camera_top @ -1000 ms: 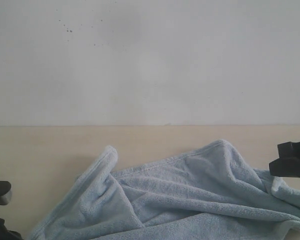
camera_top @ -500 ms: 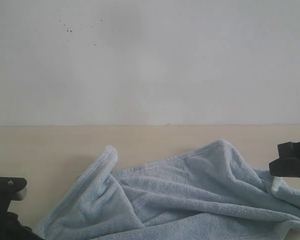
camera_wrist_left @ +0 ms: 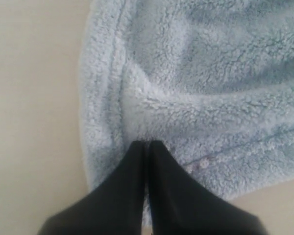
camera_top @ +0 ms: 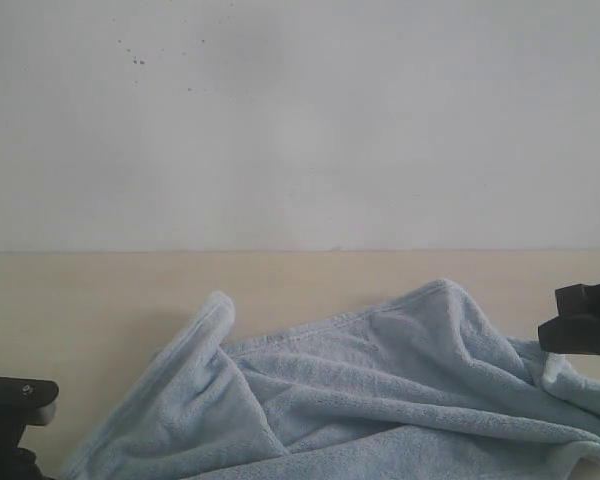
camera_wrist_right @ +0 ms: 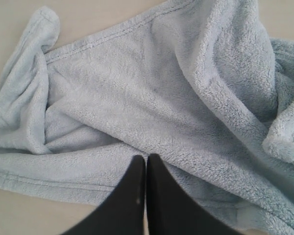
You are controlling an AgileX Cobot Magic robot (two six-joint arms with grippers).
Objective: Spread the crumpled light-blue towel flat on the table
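Crumpled pale-blue fluffy terry towel [camera_top: 380, 390] is stretching 8-to-3 o'clock across the beige matte table [camera_top: 80, 290]. The black left gripper [camera_wrist_left: 146, 143], jaws together, is sitting lower than before; the right gripper [camera_wrist_right: 146, 157] is likewise closed.

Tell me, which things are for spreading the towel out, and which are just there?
For the job: towel, table, left hand, right hand.
Just there: wall.

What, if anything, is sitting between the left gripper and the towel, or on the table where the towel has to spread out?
Nothing visible. The left gripper, jaws shut, has its tips right over the towel's hemmed edge. No other object shows on the table around the cloth.
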